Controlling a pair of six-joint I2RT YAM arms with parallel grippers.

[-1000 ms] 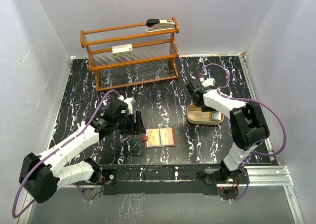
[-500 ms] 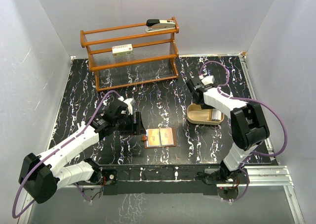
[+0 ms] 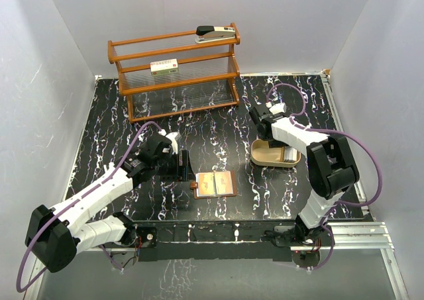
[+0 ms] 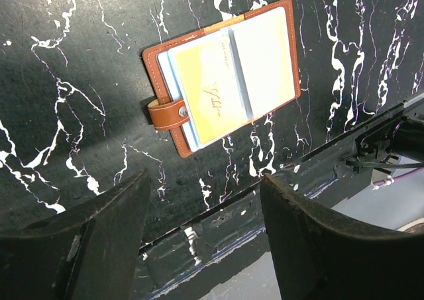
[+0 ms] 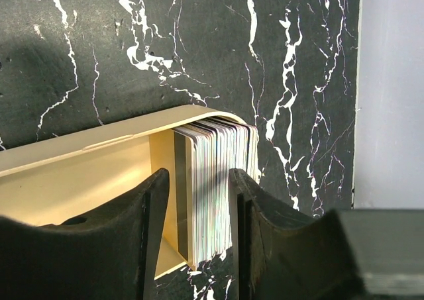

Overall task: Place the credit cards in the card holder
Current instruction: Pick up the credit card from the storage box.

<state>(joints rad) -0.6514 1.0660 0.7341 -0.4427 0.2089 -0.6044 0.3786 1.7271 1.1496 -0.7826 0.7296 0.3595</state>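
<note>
A: Right gripper (image 5: 199, 181) first. State?

B: Jaws partway apart, with a gap showing between the fingers (image 5: 149, 207). It points down, and nothing is visibly clamped. I can't tell if the tips touch anything.

A: What's under it?

B: The credit cards (image 5: 218, 154), a stack standing on edge, straight below the gap. The stack is wider than the gap and runs past the right-hand finger. It sits at one end of a tan tray (image 5: 86, 174), up against the end wall. The rest of the tray stretches off to the gripper's left, and the black marbled table (image 5: 132, 35) lies beyond it.

A: Left gripper (image 4: 204, 181)?

B: Spread wide, nothing between the fingers, holding nothing. It hangs over the table near its front edge.

A: Card holder?

B: The card holder (image 4: 151, 58) is just ahead of the left fingertips and apart from them. It lies flat and spread open. Its snap tab (image 4: 167, 114) sticks out on the side toward the left-hand finger. One yellowish card (image 4: 212, 95) already sits in the half nearest the tab.

A: How far from the right gripper?

B: Well apart, off to its left.
</note>
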